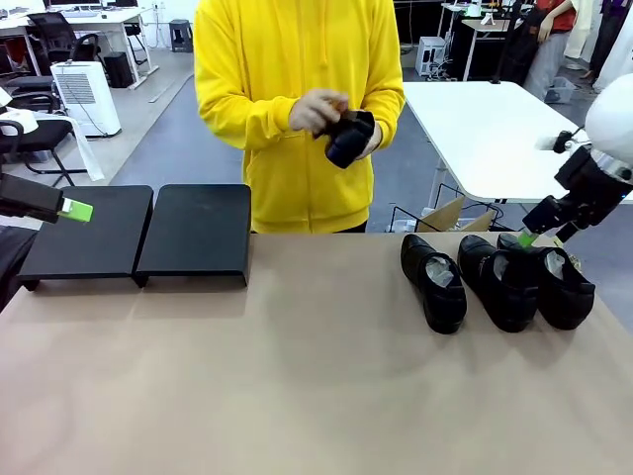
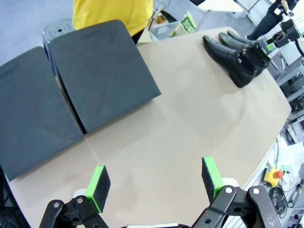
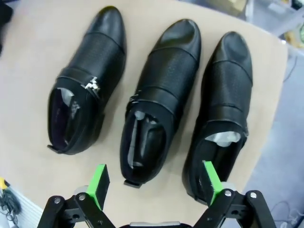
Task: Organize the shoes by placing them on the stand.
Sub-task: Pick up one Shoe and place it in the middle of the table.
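Three black glossy shoes (image 1: 435,282) (image 1: 497,284) (image 1: 561,287) lie side by side on the right of the table, white paper inside them. In the right wrist view they lie directly below (image 3: 88,109) (image 3: 159,102) (image 3: 221,111). My right gripper (image 1: 534,236) (image 3: 154,183) hovers open just above them, holding nothing. A fourth shoe (image 1: 348,137) is in the hands of the person in the yellow hoodie. The black two-panel stand (image 1: 198,233) (image 2: 102,78) sits bare at the far left. My left gripper (image 1: 74,210) (image 2: 155,180) hangs open over its left side.
The brown table top (image 1: 297,386) is bare between stand and shoes. A white table (image 1: 485,129) and a cardboard box (image 1: 445,213) stand behind at the right. The person stands at the far edge, in the middle.
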Controlling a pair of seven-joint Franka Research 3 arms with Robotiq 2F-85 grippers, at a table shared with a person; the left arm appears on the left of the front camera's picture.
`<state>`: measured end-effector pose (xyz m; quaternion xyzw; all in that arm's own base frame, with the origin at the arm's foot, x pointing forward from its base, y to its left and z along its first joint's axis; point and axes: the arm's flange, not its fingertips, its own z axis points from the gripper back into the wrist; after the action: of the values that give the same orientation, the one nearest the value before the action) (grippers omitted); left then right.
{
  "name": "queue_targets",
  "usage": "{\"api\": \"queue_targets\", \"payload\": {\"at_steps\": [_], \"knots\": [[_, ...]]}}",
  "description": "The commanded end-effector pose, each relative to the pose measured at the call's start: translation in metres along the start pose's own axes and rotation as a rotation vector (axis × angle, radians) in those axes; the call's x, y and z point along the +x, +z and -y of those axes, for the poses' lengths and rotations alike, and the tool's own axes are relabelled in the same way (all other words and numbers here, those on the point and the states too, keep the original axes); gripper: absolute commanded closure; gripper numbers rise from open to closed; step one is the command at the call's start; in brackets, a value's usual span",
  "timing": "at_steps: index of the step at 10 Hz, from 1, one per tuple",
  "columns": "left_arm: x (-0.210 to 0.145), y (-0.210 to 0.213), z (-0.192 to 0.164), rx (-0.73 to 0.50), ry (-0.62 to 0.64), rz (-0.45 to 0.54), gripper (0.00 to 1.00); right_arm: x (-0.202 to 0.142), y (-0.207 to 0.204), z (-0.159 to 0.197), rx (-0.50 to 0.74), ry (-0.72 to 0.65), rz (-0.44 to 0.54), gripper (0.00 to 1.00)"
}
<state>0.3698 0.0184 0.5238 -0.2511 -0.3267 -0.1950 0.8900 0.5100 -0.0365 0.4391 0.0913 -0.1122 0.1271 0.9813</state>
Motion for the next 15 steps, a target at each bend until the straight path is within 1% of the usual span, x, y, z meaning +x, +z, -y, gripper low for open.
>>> {"api": "queue_targets", "payload": {"at_steps": [1, 2, 3, 6, 9, 13, 15], "knots": [[0.0, 0.001, -0.001, -0.021, -0.015, 0.009, 0.0, 0.008, 0.012, -0.003, -0.033, 0.015, -0.014, 0.19], [0.0, 0.001, -0.001, -0.021, -0.015, 0.009, 0.0, 0.007, 0.012, -0.003, -0.06, 0.008, -0.004, 0.38], [0.0, 0.001, -0.001, -0.021, -0.015, 0.009, 0.0, 0.008, 0.011, -0.004, -0.103, -0.049, -0.002, 0.42], [0.0, 0.001, -0.001, -0.021, -0.015, 0.009, 0.0, 0.009, -0.013, -0.012, -0.163, -0.079, -0.027, 0.42], [0.0, 0.001, -0.001, -0.021, -0.015, 0.009, 0.0, 0.013, -0.04, -0.015, -0.139, -0.111, -0.047, 0.42], [0.0, 0.001, -0.001, -0.021, -0.015, 0.009, 0.0, 0.016, -0.074, -0.011, -0.138, -0.148, -0.119, 0.42], [0.0, 0.001, -0.001, -0.021, -0.015, 0.009, 0.0, 0.017, -0.09, -0.008, -0.138, -0.158, -0.14, 0.42]]}}
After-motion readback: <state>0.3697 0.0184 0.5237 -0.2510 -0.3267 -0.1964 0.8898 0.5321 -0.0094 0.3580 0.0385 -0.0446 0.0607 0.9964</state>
